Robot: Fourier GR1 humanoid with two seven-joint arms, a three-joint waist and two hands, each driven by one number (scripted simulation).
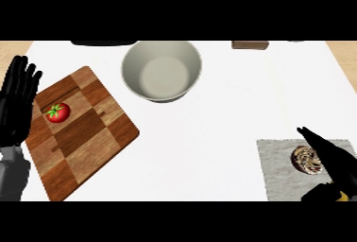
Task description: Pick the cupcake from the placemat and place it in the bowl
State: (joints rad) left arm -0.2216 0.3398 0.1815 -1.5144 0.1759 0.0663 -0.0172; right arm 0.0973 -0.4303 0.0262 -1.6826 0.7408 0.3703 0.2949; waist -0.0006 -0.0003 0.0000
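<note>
Head view: right hand (333, 158) closing in on cupcake (307, 159), pick step, nothing gripped yet.
Fingers straight, lying just beside the cupcake, which is sitting on the grey placemat (282, 165); next it's needing to curl round, then lift & carry to bowl (162, 69), well apart up-bench. Left hand (17, 101) resting open at left edge.
</note>
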